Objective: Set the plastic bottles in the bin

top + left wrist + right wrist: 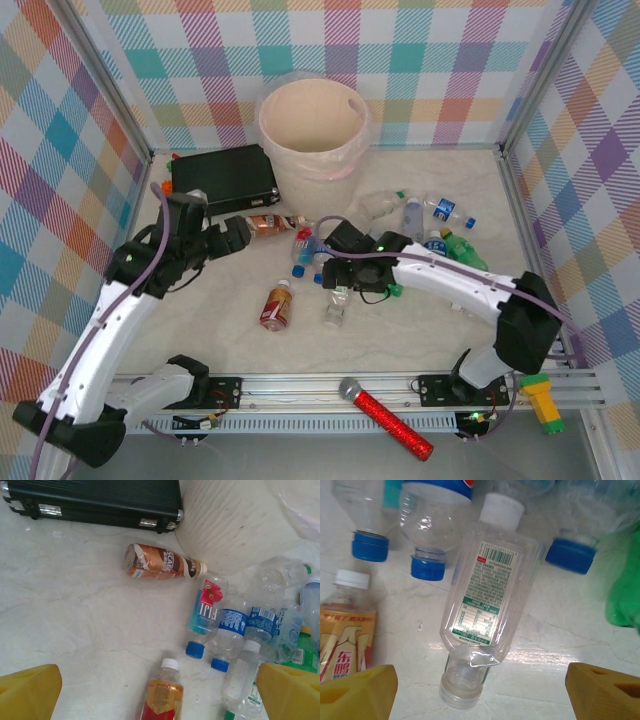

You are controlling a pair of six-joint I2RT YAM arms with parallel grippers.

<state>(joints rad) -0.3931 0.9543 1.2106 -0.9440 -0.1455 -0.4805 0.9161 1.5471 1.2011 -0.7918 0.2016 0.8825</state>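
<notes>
The bin (310, 120) stands at the back, pale beige with a clear liner. A clear bottle (487, 595) with a green-and-white label and a white cap lies flat on the table. My right gripper (480, 692) is open, a yellow finger on each side of that bottle's near end and touching nothing; it shows from above as the right gripper (335, 285). My left gripper (160, 695) is open too, above a red-and-orange labelled bottle (162, 697). A brown labelled bottle (160, 565) lies by the bin's foot. Blue-capped clear bottles (230, 627) cluster at the right.
A black case (222, 178) lies left of the bin. More bottles, one of them green (465, 250), lie at the right near the wall. A red glittery microphone (385, 418) rests on the front rail. Checked walls close in three sides.
</notes>
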